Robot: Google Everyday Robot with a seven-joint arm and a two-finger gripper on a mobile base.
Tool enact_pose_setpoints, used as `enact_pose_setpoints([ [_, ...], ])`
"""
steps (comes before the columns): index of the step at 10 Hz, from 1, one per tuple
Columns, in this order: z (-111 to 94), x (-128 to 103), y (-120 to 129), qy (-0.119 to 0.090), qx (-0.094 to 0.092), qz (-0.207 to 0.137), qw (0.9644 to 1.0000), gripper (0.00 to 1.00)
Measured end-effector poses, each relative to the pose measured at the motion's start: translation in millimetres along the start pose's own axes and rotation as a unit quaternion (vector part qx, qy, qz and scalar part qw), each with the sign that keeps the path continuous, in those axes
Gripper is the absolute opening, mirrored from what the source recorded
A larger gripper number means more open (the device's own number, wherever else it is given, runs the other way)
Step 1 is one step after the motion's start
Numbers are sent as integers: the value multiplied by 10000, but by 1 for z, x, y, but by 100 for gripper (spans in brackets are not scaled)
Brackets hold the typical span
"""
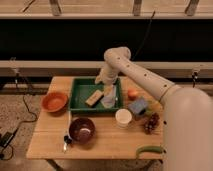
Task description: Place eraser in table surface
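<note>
The eraser (pixel 93 98) is a small tan block lying at a slant inside the green tray (pixel 80 91), left of a grey folded cloth (pixel 111 99). My gripper (pixel 106 90) hangs down over the tray, just right of the eraser and above the cloth's upper edge. It holds nothing that I can see. The arm comes in from the lower right. The table surface (pixel 107 142) is a light wooden plank top under everything.
An orange bowl (pixel 54 101) sits left of the tray. A dark bowl (pixel 82 130) with a utensil (pixel 66 142) is in front. A white cup (pixel 123 118), blue-grey box (pixel 138 107), orange fruit (pixel 132 94), grapes (pixel 151 122) and a green vegetable (pixel 150 150) lie to the right.
</note>
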Motion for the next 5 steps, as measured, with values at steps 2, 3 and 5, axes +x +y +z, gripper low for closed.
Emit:
enact_pose_setpoints([
  [2,0,1,0,1,2,5,10000,65],
  [3,0,0,0,1,1,3,10000,65],
  [5,0,1,1,32,-32,-20,10000,65],
])
